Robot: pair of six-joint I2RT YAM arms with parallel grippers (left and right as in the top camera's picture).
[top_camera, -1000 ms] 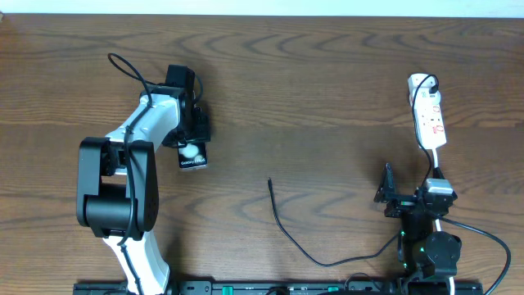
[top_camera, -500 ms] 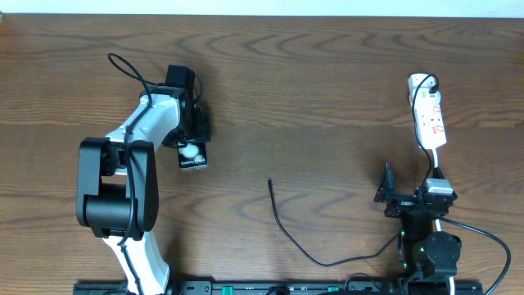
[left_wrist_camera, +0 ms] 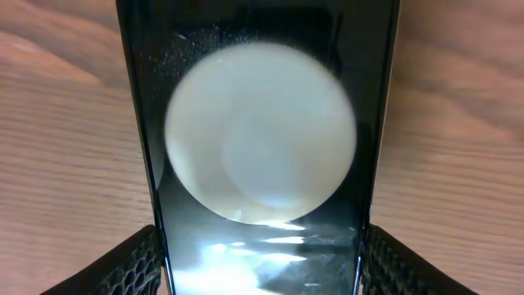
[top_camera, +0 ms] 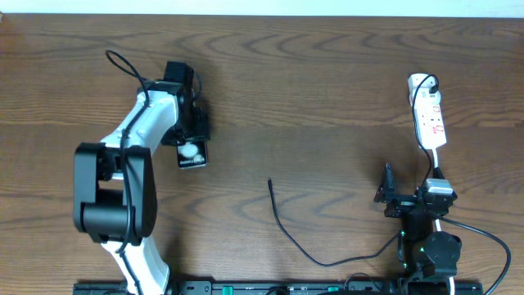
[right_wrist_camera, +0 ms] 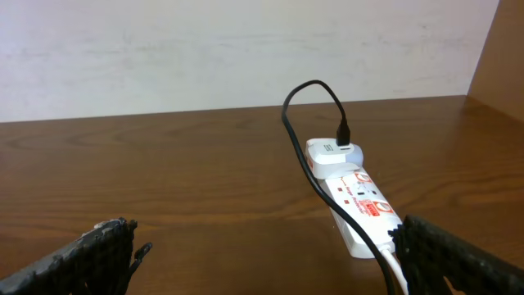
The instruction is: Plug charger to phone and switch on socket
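Wooden table (top_camera: 327,82), left gripper (left_wrist_camera: 258,250) clamped around the phone (left_wrist_camera: 258,164), right gripper (right_wrist_camera: 266,238) wide apart before the socket (right_wrist_camera: 354,197).

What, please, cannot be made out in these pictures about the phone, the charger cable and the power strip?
1. Left wrist view: glare covers the screen of the flat black glossy phone; the frame's bottom edge cuts off its near end.
2. Same view: the far end of the phone is cut off.
3. Overhead view: the thin black charger cable has a plug tip too small to identify.
4. Right wrist view: the narrow white power strip has switches too small to read.
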